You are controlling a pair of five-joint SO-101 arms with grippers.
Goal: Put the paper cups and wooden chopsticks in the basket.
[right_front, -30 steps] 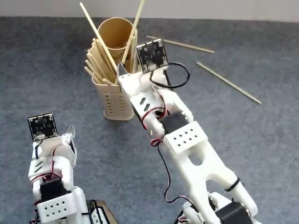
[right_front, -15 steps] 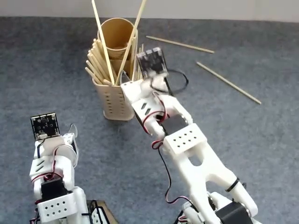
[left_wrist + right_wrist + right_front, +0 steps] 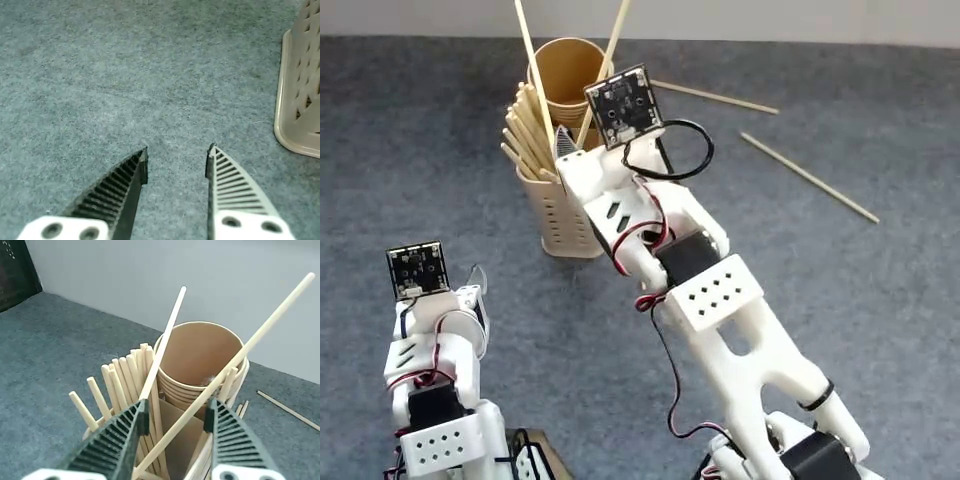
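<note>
**Tabletop (image 3: 410, 150).** Grey, carpet-like surface. It carries one basket, two loose chopsticks and two arms.

**Basket (image 3: 565, 222).** One beige basket with perforated walls, standing upright toward the far side of the tabletop. Contents:
- One nested stack of paper cups (image 3: 565, 70), mouth up, in the far part of the basket. Several rims show one inside another; the exact number of cups cannot be told.
- One bundle of chopsticks (image 3: 525, 130), packed beside the stack, with the ends rising above the basket rim. The right wrist view shows at least seven ends; the full number cannot be told.
- Two raised chopsticks, standing well above the rest. The first raised chopstick (image 3: 533, 60) leans across the bundle side of the cups. The second raised chopstick (image 3: 614, 40) leans across the mouth of the cups.

**Loose items.** Two chopsticks lie flat on the tabletop outside the basket. The near loose chopstick (image 3: 715, 97) lies just beyond the right arm's camera board. The far loose chopstick (image 3: 810, 178) lies well apart from the basket, further to the right.

**Right hand (image 3: 177, 415).** Released, with the fingers spread. It is positioned directly above the basket. The second raised chopstick passes through the gap between the fingers, and neither finger presses on it.

**Left hand (image 3: 177, 157).** Released, with the fingers spread and nothing between them. It is positioned over bare tabletop, with one corner of the basket near it on one side.
</note>
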